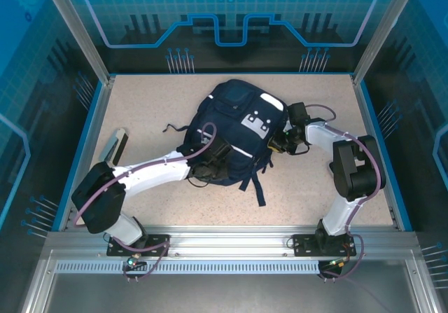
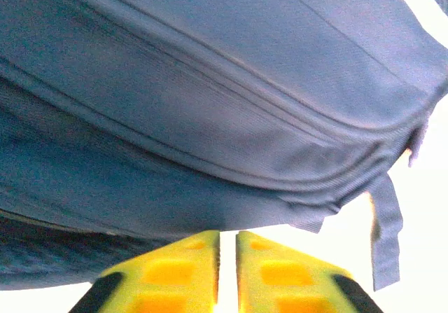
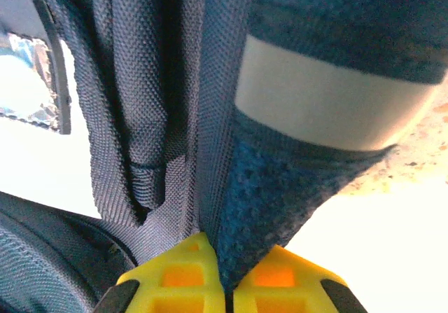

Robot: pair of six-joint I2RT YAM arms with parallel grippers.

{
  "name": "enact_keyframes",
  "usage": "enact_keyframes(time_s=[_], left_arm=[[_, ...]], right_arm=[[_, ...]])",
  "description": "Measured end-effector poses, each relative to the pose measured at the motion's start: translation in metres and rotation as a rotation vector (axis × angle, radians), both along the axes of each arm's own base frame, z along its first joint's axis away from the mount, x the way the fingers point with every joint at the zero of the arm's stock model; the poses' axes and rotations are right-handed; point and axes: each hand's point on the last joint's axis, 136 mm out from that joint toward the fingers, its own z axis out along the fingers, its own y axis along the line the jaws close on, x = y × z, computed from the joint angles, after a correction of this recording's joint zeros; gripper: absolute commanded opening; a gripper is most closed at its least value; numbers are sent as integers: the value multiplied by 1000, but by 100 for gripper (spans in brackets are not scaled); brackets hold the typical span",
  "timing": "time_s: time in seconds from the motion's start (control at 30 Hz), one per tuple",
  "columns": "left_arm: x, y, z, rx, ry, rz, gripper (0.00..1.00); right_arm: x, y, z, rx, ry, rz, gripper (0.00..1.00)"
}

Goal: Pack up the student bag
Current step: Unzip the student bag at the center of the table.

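The student bag [image 1: 234, 120] is a navy-blue backpack with white patches, lying flat mid-table with dark straps trailing toward me. My left gripper [image 1: 210, 166] sits at the bag's near-left edge. In the left wrist view its yellow fingers [image 2: 189, 271] stand a narrow slit apart just under the bag's seamed fabric [image 2: 210, 117], with nothing between them. My right gripper [image 1: 278, 145] is at the bag's right side. In the right wrist view it [image 3: 227, 257] is shut on a fold of the bag's blue mesh fabric [image 3: 273, 194], below the white stripe [image 3: 329, 103].
A flat dark booklet [image 1: 117, 147] with a pale edge lies near the table's left wall. A loose strap [image 1: 260, 187] reaches toward the near edge. Blue-framed walls [image 1: 374, 138] close in the speckled tabletop on both sides and at the back.
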Motion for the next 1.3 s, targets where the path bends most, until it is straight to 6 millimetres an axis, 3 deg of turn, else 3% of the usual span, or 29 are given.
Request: enact_keyframes(time_s=[0.17, 0.3, 0.47, 0.63, 1.3], left_arm=[[-1, -42, 14, -64, -33, -76, 35], [-6, -54, 15, -83, -37, -85, 40], [-5, -53, 1, -53, -15, -55, 44], [-2, -47, -15, -4, -4, -20, 45], [8, -40, -9, 34, -42, 9, 56]], right_arm=[[-8, 12, 1, 50, 14, 33, 3], [-22, 28, 3, 89, 24, 68, 3], [-37, 44, 9, 119, 35, 97, 3], [-40, 46, 10, 125, 37, 97, 3], [-40, 46, 10, 125, 37, 98, 3]])
